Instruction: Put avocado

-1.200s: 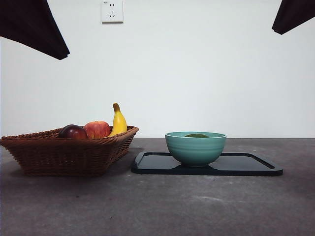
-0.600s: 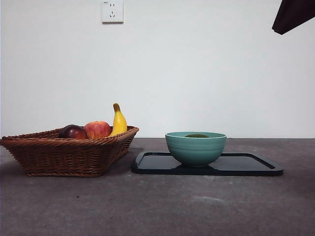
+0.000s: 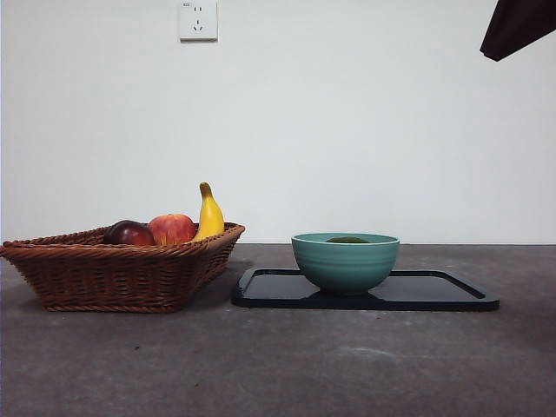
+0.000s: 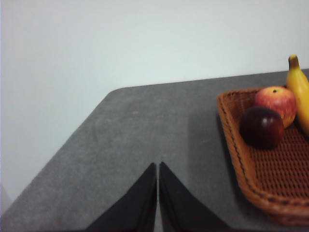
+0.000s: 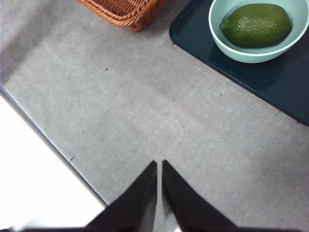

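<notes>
The dark green avocado (image 5: 256,25) lies inside the teal bowl (image 3: 345,261), which stands on the black tray (image 3: 434,291); only its top (image 3: 347,240) peeks over the rim in the front view. My left gripper (image 4: 158,166) is shut and empty, high over the bare table left of the wicker basket (image 4: 263,183). My right gripper (image 5: 159,164) is shut and empty, high above the table's front area, well away from the bowl (image 5: 251,50). Only a black tip (image 3: 517,26) shows at the front view's top right corner.
The wicker basket (image 3: 122,269) at the left holds a dark red-purple fruit (image 3: 129,233), a red apple (image 3: 172,228) and a banana (image 3: 208,214). The tray (image 5: 270,82) sits right of it. The table's edge (image 5: 48,140) runs near my right gripper.
The dark arm at the front view's top left corner has moved sideways out of view. The fruit, bowl, tray and basket have not moved.
</notes>
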Controlling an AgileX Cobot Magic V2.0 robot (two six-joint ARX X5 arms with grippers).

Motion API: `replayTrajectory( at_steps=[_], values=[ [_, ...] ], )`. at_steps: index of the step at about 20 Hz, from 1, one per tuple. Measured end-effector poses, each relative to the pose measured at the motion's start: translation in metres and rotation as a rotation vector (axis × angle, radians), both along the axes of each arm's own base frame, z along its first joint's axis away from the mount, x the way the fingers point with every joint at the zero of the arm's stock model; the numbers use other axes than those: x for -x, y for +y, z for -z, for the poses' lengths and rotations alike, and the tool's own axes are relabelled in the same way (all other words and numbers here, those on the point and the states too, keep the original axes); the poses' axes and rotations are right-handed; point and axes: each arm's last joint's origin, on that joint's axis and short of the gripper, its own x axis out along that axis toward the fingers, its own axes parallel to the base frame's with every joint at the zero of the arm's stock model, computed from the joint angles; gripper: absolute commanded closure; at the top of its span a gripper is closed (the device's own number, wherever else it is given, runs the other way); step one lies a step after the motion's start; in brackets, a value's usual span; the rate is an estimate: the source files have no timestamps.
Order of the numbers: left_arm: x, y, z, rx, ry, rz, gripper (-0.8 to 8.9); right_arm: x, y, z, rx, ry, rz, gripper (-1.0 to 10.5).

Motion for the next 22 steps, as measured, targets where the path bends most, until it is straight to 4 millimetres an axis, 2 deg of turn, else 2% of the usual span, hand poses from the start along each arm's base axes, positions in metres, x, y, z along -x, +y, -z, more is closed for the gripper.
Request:
replayTrajectory(
  at_steps=[3, 8, 22],
  values=[
    [0.001, 0.000, 0.015, 0.001, 0.040, 0.000, 8.07, 0.000, 0.000, 0.000, 0.000, 0.000, 0.000, 9.4],
    [0.002, 0.000, 0.022, 0.005, 0.104, 0.000, 8.07, 0.000, 0.000, 0.000, 0.000, 0.000, 0.000, 9.4],
    [0.002, 0.000, 0.022, 0.029, 0.101, -0.002, 8.07, 0.000, 0.000, 0.000, 0.000, 0.000, 0.000, 9.4]
  ],
)
